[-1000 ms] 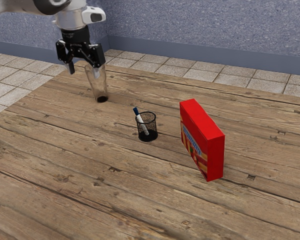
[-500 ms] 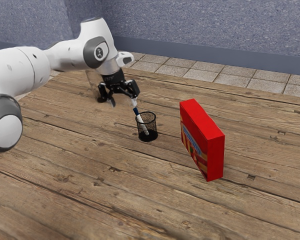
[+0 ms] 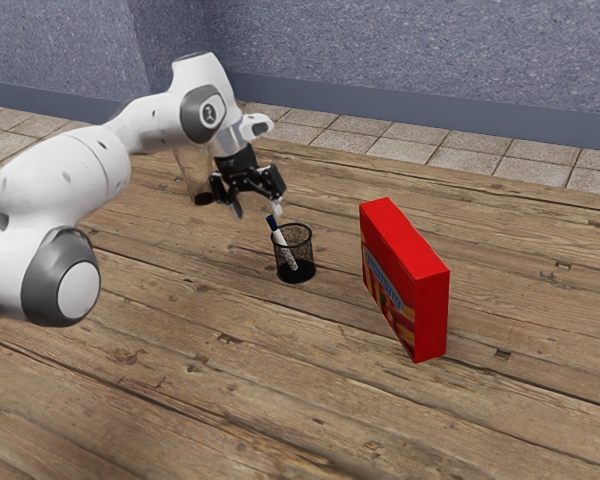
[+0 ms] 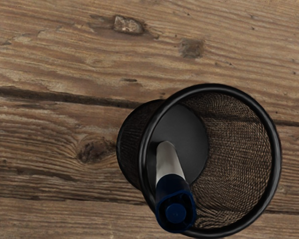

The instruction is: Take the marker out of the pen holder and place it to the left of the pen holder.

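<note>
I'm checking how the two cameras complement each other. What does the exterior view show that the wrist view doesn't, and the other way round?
Exterior view: the arm, the open hand, the red box, the clear glass, the wall and the tiled floor.

Wrist view: a look down through the rim of the pen holder, with the end of the blue cap facing the camera.

Both: the marker leaning inside the pen holder, and the wooden table.

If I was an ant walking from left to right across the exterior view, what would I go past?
Clear glass → the open tool → pen holder with the marker in it → red box.
</note>
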